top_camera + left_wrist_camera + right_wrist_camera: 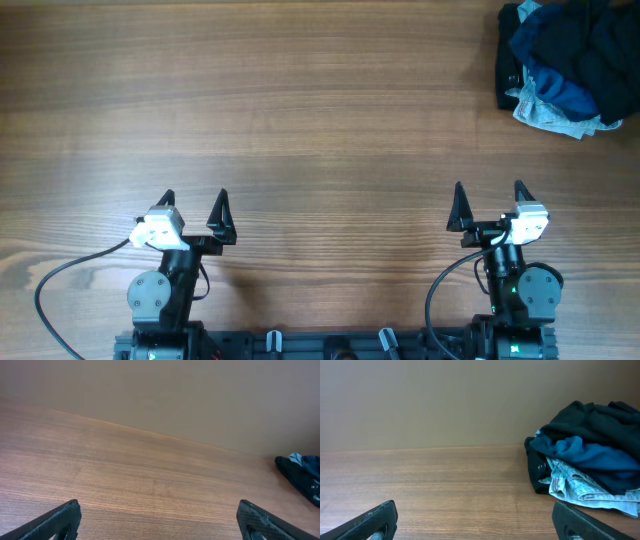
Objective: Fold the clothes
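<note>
Clothes (565,65) lie heaped at the table's (320,110) far corner — nothing started. Left gripper (193,198) and right gripper (489,190) sit parked, jaws wide, empty — the right should probably reach first.

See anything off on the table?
Only the clothes pile: heaped and crumpled in the far right corner of the table, unfolded. The left gripper and right gripper sit open and empty; nothing spilled or damaged.
</note>
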Controlling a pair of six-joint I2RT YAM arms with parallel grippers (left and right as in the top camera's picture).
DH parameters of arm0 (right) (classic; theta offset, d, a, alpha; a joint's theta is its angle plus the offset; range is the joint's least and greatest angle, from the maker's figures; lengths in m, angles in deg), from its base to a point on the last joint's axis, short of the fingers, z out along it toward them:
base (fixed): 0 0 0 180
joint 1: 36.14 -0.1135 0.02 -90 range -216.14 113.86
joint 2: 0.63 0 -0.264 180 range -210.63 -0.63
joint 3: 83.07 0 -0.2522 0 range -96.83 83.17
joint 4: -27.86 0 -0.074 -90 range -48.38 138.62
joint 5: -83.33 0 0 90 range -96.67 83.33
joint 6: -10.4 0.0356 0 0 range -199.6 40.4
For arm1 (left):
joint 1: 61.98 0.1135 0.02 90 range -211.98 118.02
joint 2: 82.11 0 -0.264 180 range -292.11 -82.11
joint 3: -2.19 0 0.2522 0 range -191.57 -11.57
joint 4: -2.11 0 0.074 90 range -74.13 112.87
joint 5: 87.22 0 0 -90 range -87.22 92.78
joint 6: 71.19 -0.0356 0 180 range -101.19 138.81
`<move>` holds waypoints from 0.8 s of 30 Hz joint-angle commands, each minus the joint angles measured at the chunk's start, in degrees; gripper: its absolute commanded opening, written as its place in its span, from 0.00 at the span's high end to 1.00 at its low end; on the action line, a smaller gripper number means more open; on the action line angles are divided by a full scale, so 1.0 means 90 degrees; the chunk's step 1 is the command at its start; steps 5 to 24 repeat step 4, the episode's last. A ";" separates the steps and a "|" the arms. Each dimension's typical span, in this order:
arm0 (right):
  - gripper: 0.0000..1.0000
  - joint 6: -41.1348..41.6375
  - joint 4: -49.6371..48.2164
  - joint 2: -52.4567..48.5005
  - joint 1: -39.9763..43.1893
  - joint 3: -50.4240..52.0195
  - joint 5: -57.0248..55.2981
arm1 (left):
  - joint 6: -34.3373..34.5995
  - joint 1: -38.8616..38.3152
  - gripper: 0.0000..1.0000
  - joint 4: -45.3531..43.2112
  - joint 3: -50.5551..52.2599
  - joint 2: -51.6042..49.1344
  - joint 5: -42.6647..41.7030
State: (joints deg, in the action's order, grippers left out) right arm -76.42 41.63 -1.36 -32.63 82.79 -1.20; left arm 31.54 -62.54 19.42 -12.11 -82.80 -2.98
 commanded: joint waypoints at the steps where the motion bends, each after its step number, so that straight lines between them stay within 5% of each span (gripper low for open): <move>1: 0.00 -0.0017 -0.0024 0.0051 -0.0019 0.0010 -0.0090 | -0.0056 0.0039 0.00 0.0049 0.0022 0.0058 0.0080; 24: 0.00 -0.0015 -0.0024 0.0051 -0.0019 0.0010 -0.0090 | -0.0058 0.0039 0.00 0.0049 0.0022 0.0058 0.0080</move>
